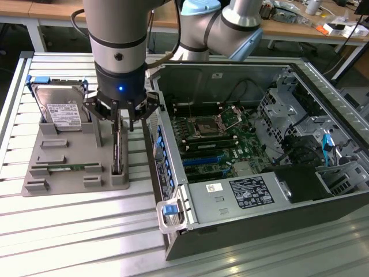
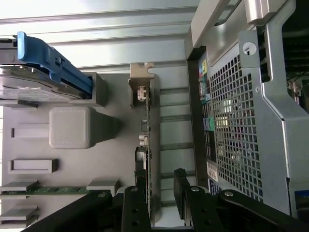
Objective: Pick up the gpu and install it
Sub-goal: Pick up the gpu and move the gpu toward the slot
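Note:
The gpu (image 1: 117, 151) stands on edge in a slot of the grey holder (image 1: 63, 147), a slim dark card. In the wrist view the gpu (image 2: 147, 126) appears edge-on, with its silver bracket (image 2: 140, 80) at the end farthest from the gripper. My gripper (image 1: 120, 124) hangs straight over the card and is open, one finger on each side of its upper edge. In the wrist view the gripper (image 2: 160, 198) straddles the card's near end, and the pads are not pressed against it.
A silver hard drive (image 1: 57, 107) in a blue frame stands at the holder's back. A green memory stick (image 1: 66, 167) lies in its front slot. The open computer case (image 1: 323, 202) sits close on the exterior view's right, with its motherboard (image 1: 216, 138) exposed.

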Available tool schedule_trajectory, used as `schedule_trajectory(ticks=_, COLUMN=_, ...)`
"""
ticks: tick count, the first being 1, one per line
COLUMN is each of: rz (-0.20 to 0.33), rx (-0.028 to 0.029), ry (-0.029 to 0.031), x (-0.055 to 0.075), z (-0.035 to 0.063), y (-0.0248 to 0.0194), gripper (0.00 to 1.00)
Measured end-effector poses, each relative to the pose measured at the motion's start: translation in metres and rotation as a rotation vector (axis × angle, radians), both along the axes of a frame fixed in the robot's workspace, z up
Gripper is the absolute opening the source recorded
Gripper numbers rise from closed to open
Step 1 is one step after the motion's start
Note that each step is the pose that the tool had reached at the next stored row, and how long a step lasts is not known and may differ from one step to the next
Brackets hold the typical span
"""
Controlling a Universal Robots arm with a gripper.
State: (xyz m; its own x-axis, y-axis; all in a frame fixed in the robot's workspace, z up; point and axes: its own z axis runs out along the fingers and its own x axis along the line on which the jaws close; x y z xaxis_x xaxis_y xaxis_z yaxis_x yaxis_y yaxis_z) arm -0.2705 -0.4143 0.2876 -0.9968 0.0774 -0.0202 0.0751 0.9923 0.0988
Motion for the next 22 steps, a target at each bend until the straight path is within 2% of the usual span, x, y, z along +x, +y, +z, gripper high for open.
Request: schedule_trajectory(ticks=22, rz=0.0, rx=0.0049, ry=0.0, x=0.0, z=-0.0117, y=-0.0031, gripper=0.36)
